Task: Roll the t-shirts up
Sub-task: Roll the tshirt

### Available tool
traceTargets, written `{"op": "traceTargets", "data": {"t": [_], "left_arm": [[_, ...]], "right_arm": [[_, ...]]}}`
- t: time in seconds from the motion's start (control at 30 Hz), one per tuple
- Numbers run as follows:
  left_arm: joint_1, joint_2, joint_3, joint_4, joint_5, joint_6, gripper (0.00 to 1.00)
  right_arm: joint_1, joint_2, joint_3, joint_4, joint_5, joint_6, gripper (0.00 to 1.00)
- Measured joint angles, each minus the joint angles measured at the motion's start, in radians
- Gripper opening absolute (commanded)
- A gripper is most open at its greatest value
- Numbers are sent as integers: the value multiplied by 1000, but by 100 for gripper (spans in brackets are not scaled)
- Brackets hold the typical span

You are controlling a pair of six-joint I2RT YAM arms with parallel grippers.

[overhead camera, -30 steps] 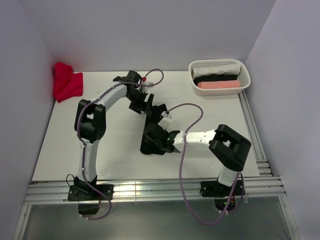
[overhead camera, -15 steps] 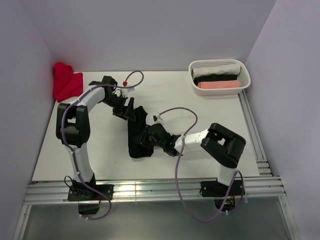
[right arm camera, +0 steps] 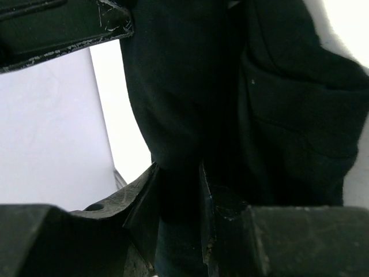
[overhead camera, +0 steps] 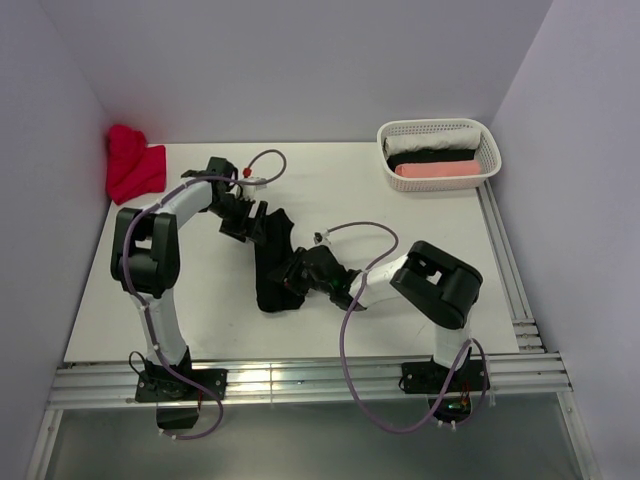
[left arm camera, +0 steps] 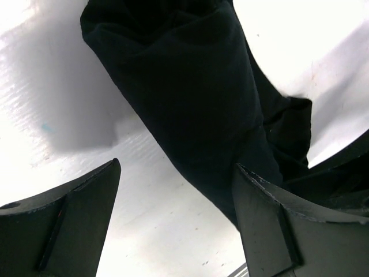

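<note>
Soft black cloth t-shirt [overhead camera: 270, 272], plain, one shade throughout. Crumpled red cloth heap [overhead camera: 132, 165], solid colour. White plastic lattice basket [overhead camera: 437, 125] with a white cloth roll [overhead camera: 432, 140], a black cloth roll [overhead camera: 428, 157] and a salmon-pink cloth roll [overhead camera: 436, 171]. Flat white table [overhead camera: 400, 225]. Jointed robot arms [overhead camera: 165, 312] white with black joints; looping cables [overhead camera: 341, 345] pale purple.

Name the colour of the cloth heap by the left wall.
The crumpled cloth heap is red; top external view.

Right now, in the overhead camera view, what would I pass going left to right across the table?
red cloth → black t-shirt → white basket
</note>
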Motion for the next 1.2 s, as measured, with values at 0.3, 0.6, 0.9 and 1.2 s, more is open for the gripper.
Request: {"op": "traceTargets", "data": {"t": [0.3, 0.6, 0.9, 1.2], "left_arm": [[-58, 38, 45, 16, -92, -93, 73], [-174, 89, 167, 7, -319, -102, 72], [-225, 99, 183, -4, -435, -98, 72], [-241, 109, 203, -24, -466, -98, 72]], "right_arm": [[-15, 2, -11, -29, 29, 82, 29], [32, -2, 268, -564, 260, 23, 53], [135, 8, 592, -1129, 543, -45, 55], [186, 94, 771, -1227, 647, -176, 52]]}}
